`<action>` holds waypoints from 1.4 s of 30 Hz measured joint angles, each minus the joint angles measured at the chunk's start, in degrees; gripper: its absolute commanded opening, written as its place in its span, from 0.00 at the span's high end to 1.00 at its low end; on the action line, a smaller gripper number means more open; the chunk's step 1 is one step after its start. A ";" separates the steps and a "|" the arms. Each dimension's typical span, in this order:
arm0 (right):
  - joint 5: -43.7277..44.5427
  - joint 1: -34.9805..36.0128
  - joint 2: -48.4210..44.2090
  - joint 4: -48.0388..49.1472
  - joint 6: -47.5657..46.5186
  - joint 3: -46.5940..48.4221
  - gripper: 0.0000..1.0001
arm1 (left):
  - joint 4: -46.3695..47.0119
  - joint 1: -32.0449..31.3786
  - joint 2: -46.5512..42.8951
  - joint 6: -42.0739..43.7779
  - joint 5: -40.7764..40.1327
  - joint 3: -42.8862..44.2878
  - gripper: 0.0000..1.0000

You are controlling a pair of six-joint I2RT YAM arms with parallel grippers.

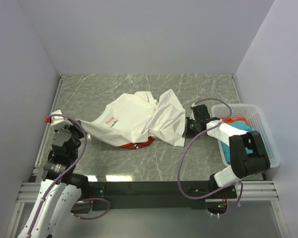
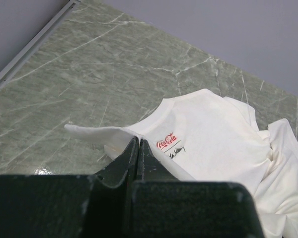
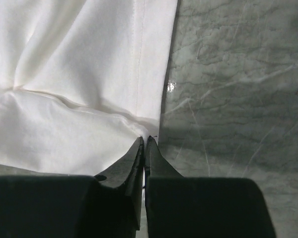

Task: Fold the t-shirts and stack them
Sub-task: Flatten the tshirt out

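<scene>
White t-shirt (image 1: 139, 119) lies crumpled in the middle of the table (image 1: 208, 89), between both arms. Left gripper (image 2: 139, 142), held high and reaching forward, is clamped on the sleeve edge. Right gripper (image 3: 145, 140), bent in from the basket (image 1: 270, 148) side, has its fingers pressed together at the hem corner, seemingly pinching cloth. Open tabletop shows beyond the shirt and along the near edge.

Both arms wear white shells over bulky black joints. The left arm (image 1: 57, 166) sits at seven o'clock in the overhead view and the right arm (image 1: 246, 153) at four o'clock. Each trails a looping purple cable (image 1: 180, 173). The left pincer (image 2: 139, 144) and right pincer (image 3: 144, 141) have matte black tapering fingers (image 2: 121, 166) with pale, scuffed edges.
</scene>
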 measured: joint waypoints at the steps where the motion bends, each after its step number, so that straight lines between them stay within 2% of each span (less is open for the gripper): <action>1: 0.31 0.00 -0.46 -0.50 -0.17 0.02 1.00 | -0.02 0.00 -0.22 0.00 0.00 0.00 1.00; 7: 5.42 0.00 -8.00 -6.80 -1.16 3.50 1.00 | 0.11 0.00 -0.35 -0.15 -1.27 0.11 1.00; 13: 14.43 0.00 -16.83 -10.88 -2.56 19.21 1.00 | 1.20 0.00 7.91 1.07 -3.91 7.02 1.00; 16: 18.45 0.07 -19.32 -10.91 -4.07 29.66 1.00 | 2.95 0.04 14.10 2.89 -5.16 14.84 1.00; 20: 23.06 0.17 -20.83 -10.10 -7.43 42.82 1.00 | 5.57 0.28 22.71 5.46 -5.81 29.49 1.00; 25: 25.70 0.17 -24.81 -8.13 -11.65 51.12 1.00 | 8.55 0.33 28.76 9.09 -5.75 47.93 1.00; 32: 24.55 0.55 -35.60 -5.40 -15.82 52.22 1.00 | 9.11 0.31 25.42 13.97 -0.15 61.24 1.00; 37: 20.63 0.57 -44.72 -4.81 -16.96 50.16 1.00 | 6.05 0.33 17.94 16.37 4.42 62.23 1.00; 42: 17.38 0.55 -48.59 -5.84 -17.22 50.64 1.00 | 3.98 0.33 13.94 17.79 6.40 62.29 1.00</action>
